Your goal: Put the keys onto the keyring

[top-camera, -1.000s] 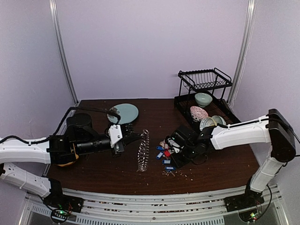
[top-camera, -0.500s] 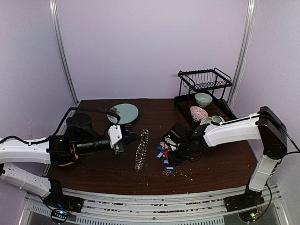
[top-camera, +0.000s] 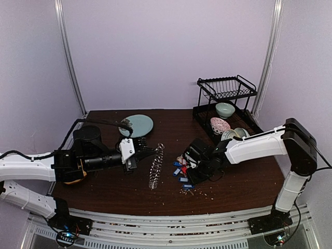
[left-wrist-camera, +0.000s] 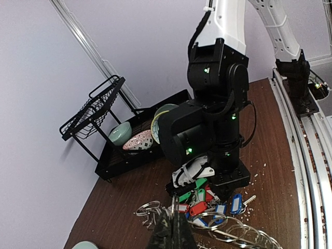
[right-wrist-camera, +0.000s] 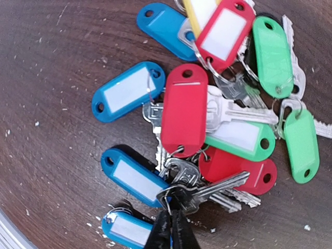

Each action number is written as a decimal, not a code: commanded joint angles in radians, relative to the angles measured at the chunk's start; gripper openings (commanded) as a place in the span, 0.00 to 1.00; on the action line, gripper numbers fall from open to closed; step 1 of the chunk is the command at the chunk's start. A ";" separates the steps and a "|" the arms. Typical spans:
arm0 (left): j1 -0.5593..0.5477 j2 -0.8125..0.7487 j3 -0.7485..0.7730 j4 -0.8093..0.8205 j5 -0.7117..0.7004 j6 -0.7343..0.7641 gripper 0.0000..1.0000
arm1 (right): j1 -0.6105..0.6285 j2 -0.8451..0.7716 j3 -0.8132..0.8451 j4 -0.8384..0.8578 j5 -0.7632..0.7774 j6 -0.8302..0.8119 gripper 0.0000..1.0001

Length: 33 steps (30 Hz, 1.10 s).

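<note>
R gripper (right-wrist-camera: 171,228) shifted in over keys (right-wrist-camera: 184,111), jaws now pinched on one at heap edge. L gripper (left-wrist-camera: 171,231) clamped shut on keyring (top-camera: 156,167), upright, near heap. Step: pick. Next: lift w/o snagging neighbours, thread onto ring.

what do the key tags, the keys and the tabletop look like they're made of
Tags: probably plastic, smooth and glossy in solid red, blue and green, with soft highlights. Keys: metal, bright silvery with sharp glints and cut teeth. Tabletop: dark brown wood or wood-look laminate, fine grain streaks, dull sheen; which one is unclear.
</note>
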 commanded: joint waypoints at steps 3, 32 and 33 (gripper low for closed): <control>0.006 -0.027 0.000 0.056 0.007 0.013 0.00 | -0.002 -0.001 0.018 -0.037 0.061 -0.010 0.00; -0.075 0.063 0.127 -0.100 -0.089 0.148 0.00 | 0.270 -0.407 0.351 -0.264 -0.179 -0.511 0.00; -0.079 0.063 0.129 -0.096 -0.094 0.148 0.00 | 0.276 -0.396 0.357 -0.263 -0.160 -0.518 0.00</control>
